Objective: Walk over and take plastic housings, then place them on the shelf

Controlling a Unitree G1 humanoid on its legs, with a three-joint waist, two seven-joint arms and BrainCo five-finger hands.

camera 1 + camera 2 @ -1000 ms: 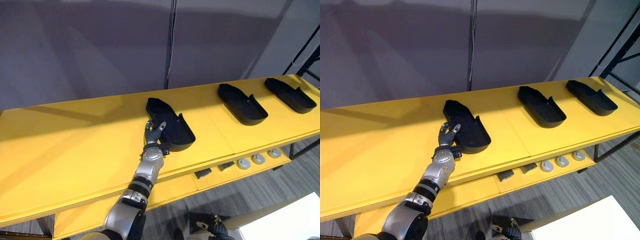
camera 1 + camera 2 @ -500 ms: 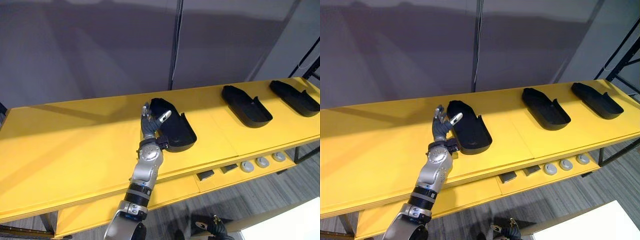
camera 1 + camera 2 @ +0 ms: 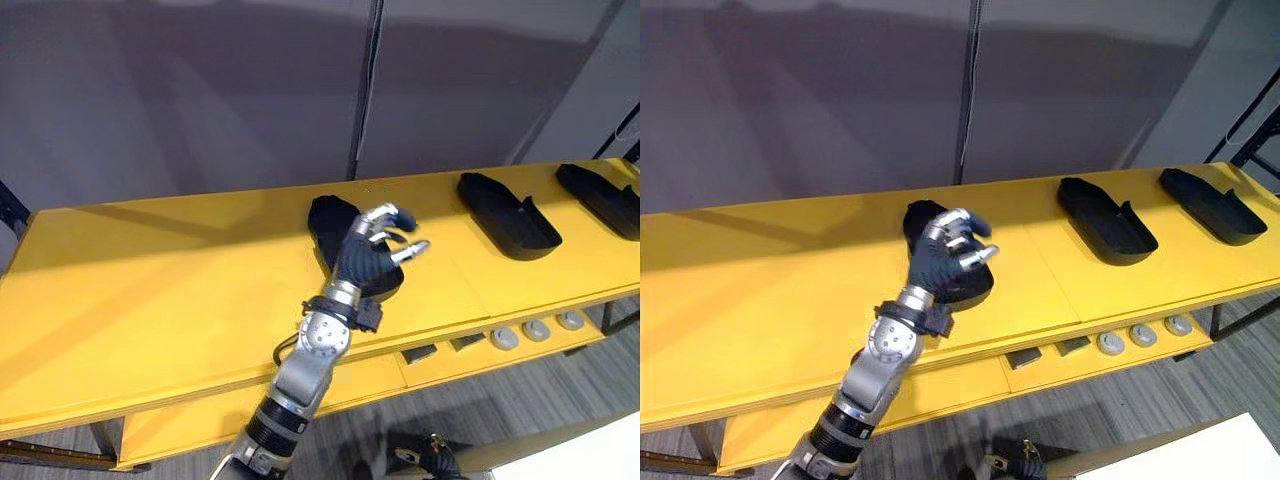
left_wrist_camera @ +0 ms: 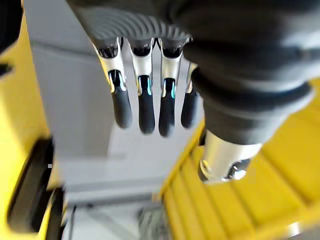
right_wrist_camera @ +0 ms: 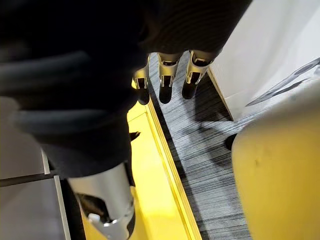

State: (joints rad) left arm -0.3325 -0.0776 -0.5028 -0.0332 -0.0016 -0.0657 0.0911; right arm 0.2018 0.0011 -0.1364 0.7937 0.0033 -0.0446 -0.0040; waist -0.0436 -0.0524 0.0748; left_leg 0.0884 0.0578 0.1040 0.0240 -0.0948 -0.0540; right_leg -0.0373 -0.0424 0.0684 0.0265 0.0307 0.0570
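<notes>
Yellow shelf [image 3: 150, 270] runs from left to right in front of a grey wall. Near its middle lies a black plastic housing [image 3: 328, 222]. The left robot hand [image 3: 368, 262] is held up in front of it and hides its middle, fingers loosely bent, thumb out, gripping nothing. To the right a second housing [image 3: 505, 215] lies on the shelf, and a third housing [image 3: 605, 198] lies at the right end. Round grey parts [image 3: 537, 330] sit on a lower ledge below them. The right robot hand [image 5: 165, 75] hangs over the grey floor [image 5: 200, 150], fingers straight and empty.
</notes>
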